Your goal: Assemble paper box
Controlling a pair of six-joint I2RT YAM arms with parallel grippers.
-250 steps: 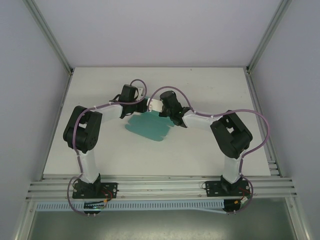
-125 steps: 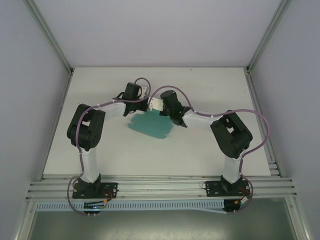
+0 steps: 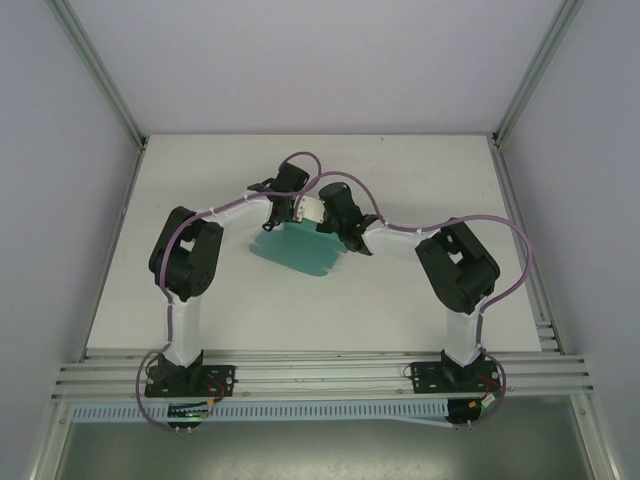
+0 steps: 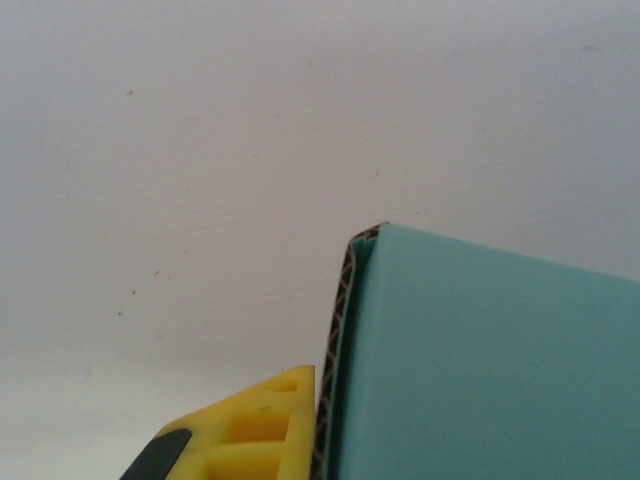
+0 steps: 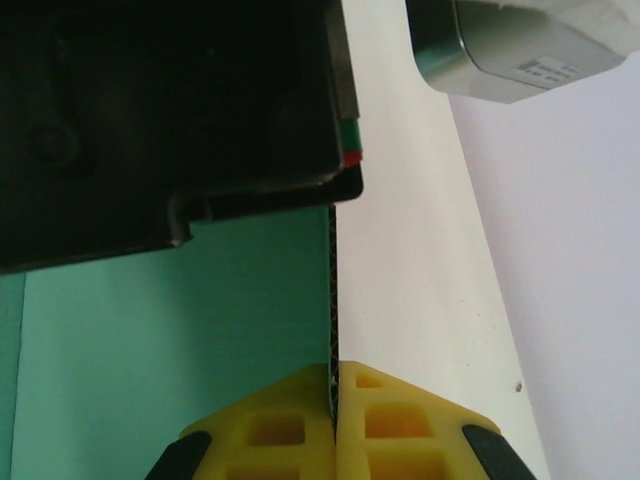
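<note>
The paper box point(image 3: 300, 252) is a flat teal-green card sheet in the middle of the white table, with its far edge lifted. My right gripper point(image 3: 323, 218) is shut on that far edge. In the right wrist view both yellow fingers point(image 5: 395, 415) clamp the card's thin corrugated edge point(image 5: 333, 300), the gripper point(image 5: 335, 372) meeting right on it. My left gripper point(image 3: 280, 212) sits just left of it at the sheet's far left corner. In the left wrist view one yellow finger point(image 4: 255, 430) presses the paper box point(image 4: 480, 370) along its edge, the gripper point(image 4: 330, 388) shut on it; the other finger is hidden behind the card.
The black body of the left arm's wrist point(image 5: 160, 120) hangs close above the card, right in front of my right gripper. The white table point(image 3: 420, 170) stretches behind and to both sides. Metal frame posts point(image 3: 520, 90) and grey walls bound the cell.
The left gripper has turned almost in place and closed on the sheet's far left corner. The right arm has kept its grip and place.
</note>
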